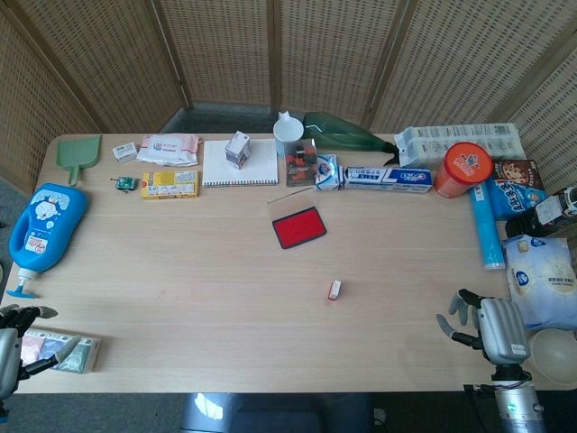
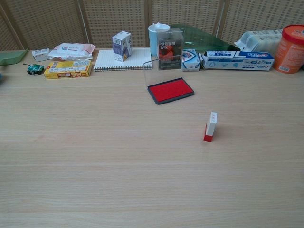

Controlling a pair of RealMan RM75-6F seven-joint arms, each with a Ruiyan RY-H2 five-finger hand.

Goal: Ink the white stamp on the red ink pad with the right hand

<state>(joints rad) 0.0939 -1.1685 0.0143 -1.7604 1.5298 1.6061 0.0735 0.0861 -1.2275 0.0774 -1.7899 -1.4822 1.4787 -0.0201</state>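
A small white stamp (image 1: pixel 334 290) with a red base stands upright on the table, right of centre; the chest view shows the stamp (image 2: pixel 210 127) too. The red ink pad (image 1: pixel 298 226) lies open behind it toward the middle, its clear lid raised at the back; in the chest view the ink pad (image 2: pixel 170 90) sits left of and beyond the stamp. My right hand (image 1: pixel 491 327) is held over the table's near right edge, fingers apart, holding nothing, well right of the stamp. My left hand (image 1: pixel 18 336) is at the near left corner, fingers spread and empty. Neither hand shows in the chest view.
A notebook (image 1: pixel 239 162) with a small carton, a white cup (image 1: pixel 288 129), a toothpaste box (image 1: pixel 388 178), an orange can (image 1: pixel 462 169) and snack packs line the back. A blue bottle (image 1: pixel 41 225) lies at the left, a colourful box by my left hand, a bowl (image 1: pixel 554 354) near my right.
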